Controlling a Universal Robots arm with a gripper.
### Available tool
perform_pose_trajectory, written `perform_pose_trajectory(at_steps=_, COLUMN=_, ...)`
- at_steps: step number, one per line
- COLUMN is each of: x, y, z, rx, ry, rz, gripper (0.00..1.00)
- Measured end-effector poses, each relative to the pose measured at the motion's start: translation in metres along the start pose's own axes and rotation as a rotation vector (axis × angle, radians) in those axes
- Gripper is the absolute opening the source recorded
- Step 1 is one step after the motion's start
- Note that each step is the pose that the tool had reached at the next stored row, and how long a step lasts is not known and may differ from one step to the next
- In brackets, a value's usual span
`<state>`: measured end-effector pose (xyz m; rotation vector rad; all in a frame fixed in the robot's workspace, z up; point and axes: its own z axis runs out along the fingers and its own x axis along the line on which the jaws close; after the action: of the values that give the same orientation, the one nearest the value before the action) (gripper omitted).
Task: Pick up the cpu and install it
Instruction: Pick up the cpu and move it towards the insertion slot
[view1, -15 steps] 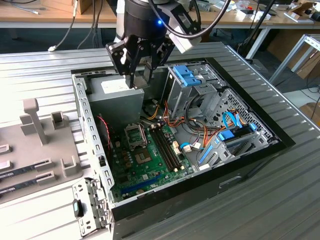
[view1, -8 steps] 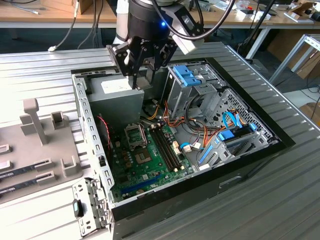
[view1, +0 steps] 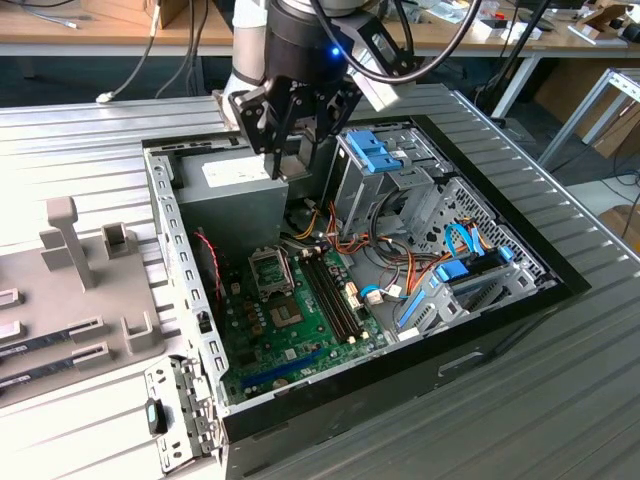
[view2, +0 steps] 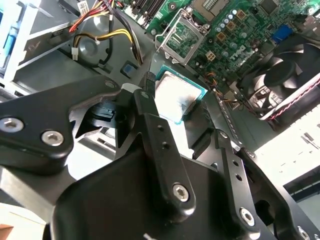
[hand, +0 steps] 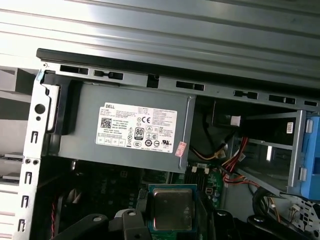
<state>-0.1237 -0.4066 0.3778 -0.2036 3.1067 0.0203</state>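
Nearest in the exterior view is the ribbed grey table (view1: 500, 420), with an open computer case (view1: 188, 300) lying on it. Inside lie one green motherboard (view1: 290, 325), its socket (view1: 270, 270) empty, and a grey power supply (view1: 240, 180) at the far end. Blue drive brackets (view1: 370, 150) stand towards the exterior view's right. The gripper (view1: 290, 165) hangs above the power supply, clear of the board. On the exterior view's left sits a pale fixture tray (view1: 80, 300). Behind the table are wooden benches (view1: 100, 40) and trailing cables.

In the second wrist view the gripper's (view2: 176, 100) black links come closest, and here its load is plain. The fingers (view2: 147, 97) are drawn in narrow on the cpu (view2: 175, 92), one on each of two opposite edges. The silvery top and green rim show between them. Beyond it are the metal socket frame (view2: 182, 37) and one black fan (view2: 280, 75).

The first wrist view looks across the gripper (hand: 172, 210) to the cpu (hand: 172, 206), held level in the air. Past the cpu is the labelled side of the power supply (hand: 135, 125). Further back come the case's slotted wall (hand: 150, 80) and more ribbed table (hand: 175, 30). Red, yellow and orange wires (hand: 232, 160) run beside a blue bracket (hand: 311, 150).
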Motion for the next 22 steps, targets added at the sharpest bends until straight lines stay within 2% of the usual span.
perform_pose_trajectory(at_steps=22, x=-0.0214, y=-0.0041, z=0.0075, rx=0.0022, ry=0.0003, rz=0.000, gripper=0.47)
